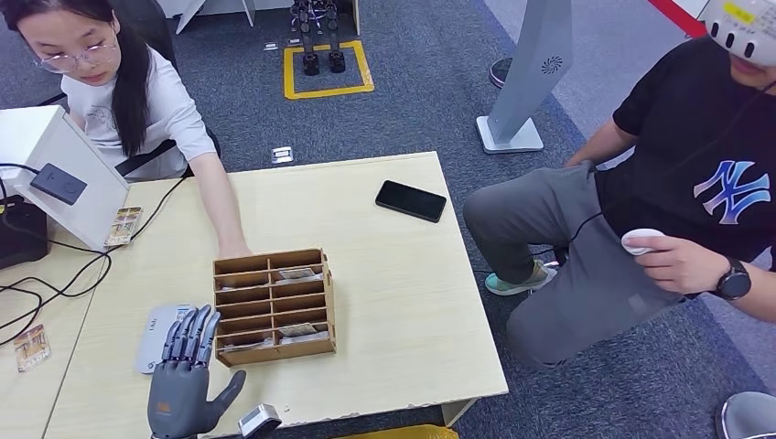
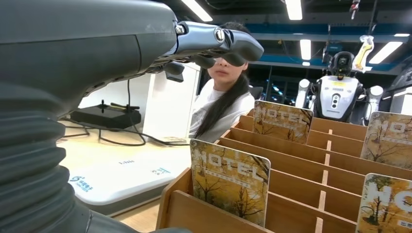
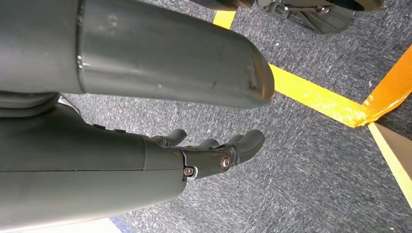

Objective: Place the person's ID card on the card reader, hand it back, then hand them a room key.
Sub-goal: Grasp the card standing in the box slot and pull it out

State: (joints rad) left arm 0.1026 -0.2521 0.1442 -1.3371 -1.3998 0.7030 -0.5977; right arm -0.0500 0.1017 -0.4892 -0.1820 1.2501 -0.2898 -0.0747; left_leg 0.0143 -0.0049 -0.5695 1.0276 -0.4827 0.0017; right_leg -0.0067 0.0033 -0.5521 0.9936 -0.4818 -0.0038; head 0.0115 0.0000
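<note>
The left hand (image 1: 186, 375) hovers flat, fingers extended, empty, beside the key box (image 1: 274, 306). The right hand (image 3: 214, 153) hangs over carpet, fingers loosely apart, empty. Hotel key cards (image 2: 229, 180) stand in the box.

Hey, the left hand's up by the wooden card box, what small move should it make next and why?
Probably ease the left hand toward the box and its nearest hotel card. The hand is empty with fingers straight, beside the box over the white reader, and the cards stand upright in their slots.
</note>
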